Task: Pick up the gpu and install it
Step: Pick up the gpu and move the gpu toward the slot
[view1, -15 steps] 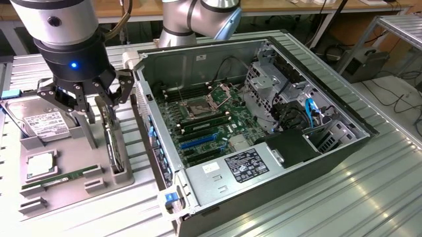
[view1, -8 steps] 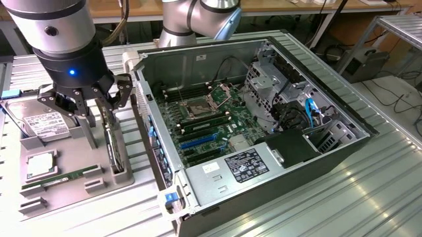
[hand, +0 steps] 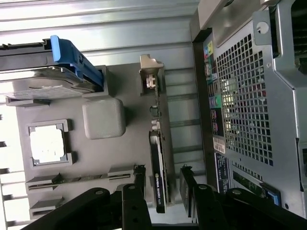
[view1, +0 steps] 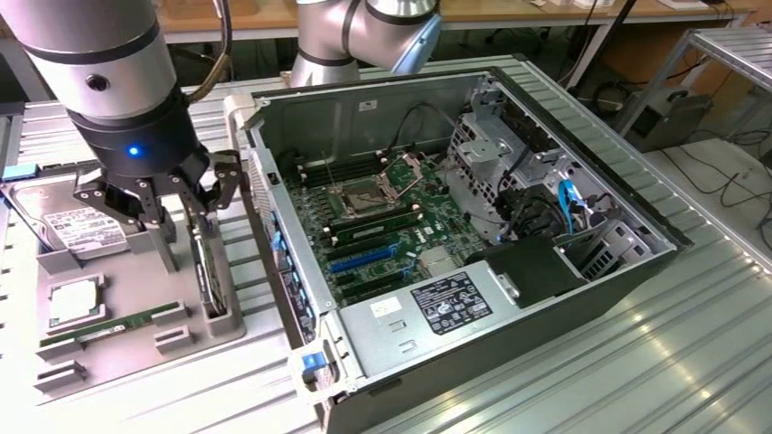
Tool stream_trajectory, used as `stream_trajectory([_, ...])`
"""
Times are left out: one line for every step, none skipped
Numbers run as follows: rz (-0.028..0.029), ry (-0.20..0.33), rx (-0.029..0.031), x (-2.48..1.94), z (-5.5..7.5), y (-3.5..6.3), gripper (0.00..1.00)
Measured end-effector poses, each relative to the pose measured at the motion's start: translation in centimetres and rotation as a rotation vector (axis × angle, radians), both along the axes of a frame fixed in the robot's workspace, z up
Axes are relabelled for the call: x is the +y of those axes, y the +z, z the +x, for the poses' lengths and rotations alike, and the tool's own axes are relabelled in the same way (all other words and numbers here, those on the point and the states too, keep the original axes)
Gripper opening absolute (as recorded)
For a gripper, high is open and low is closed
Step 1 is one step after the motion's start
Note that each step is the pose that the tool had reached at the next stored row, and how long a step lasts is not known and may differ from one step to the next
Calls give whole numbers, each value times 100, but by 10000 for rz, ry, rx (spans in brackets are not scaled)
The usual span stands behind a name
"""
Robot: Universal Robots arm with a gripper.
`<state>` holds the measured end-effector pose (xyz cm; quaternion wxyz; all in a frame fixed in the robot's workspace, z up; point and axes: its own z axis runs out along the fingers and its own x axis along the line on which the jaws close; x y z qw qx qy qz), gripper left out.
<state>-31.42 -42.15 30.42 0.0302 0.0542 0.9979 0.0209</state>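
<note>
The gpu [hand: 158,165] stands on edge in a slot of the grey parts tray [hand: 120,158], a thin black card with its silver end bracket [hand: 150,72] at one end. In the exterior view the gpu [view1: 211,271] shows as a dark upright card at the tray's right side, next to the computer case. My gripper [hand: 162,184] is open, with one black finger [hand: 139,182] on each side of the card and not touching it. In the exterior view the gripper [view1: 175,215] hangs just above the card's far end.
The tray [view1: 121,357] also holds a hard drive [view1: 79,231] with a blue clip, a CPU [view1: 75,303] and a green RAM stick [view1: 108,327]. The open computer case [view1: 531,298] lies to the exterior view's right, its motherboard [view1: 386,226] exposed.
</note>
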Motion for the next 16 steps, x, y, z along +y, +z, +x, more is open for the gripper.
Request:
stream_trajectory([0, -1, 1, 0, -1, -19, 42])
stream_trajectory([-1, -1, 1, 0, -2, -40, 42])
stream_trajectory([-1, 0, 1, 0, -2, -60, 42])
stream_trajectory([0, -1, 1, 0, -3, -79, 42])
stream_trajectory([-1, 0, 1, 0, -4, -97, 42])
stream_trajectory([0, 0, 1, 0, -4, -112, 42])
stream_trajectory([-1, 0, 1, 0, -4, -139, 42])
stream_trajectory([-1, 0, 2, 0, -4, -161, 42])
stream_trajectory([-1, 0, 2, 0, -4, -179, 42])
stream_trajectory([-1, 0, 1, 0, -4, -201, 42])
stream_trajectory([0, 0, 1, 0, -4, -227, 42])
stream_trajectory([0, 0, 0, 0, -4, -243, 42])
stream_trajectory([0, 0, 1, 0, -4, -263, 42])
stream_trajectory([0, 0, 0, 0, -4, -280, 42])
stream_trajectory([-1, -2, 1, 2, -5, -299, 42])
stream_trajectory([-1, -2, 1, 5, -5, -317, 42])
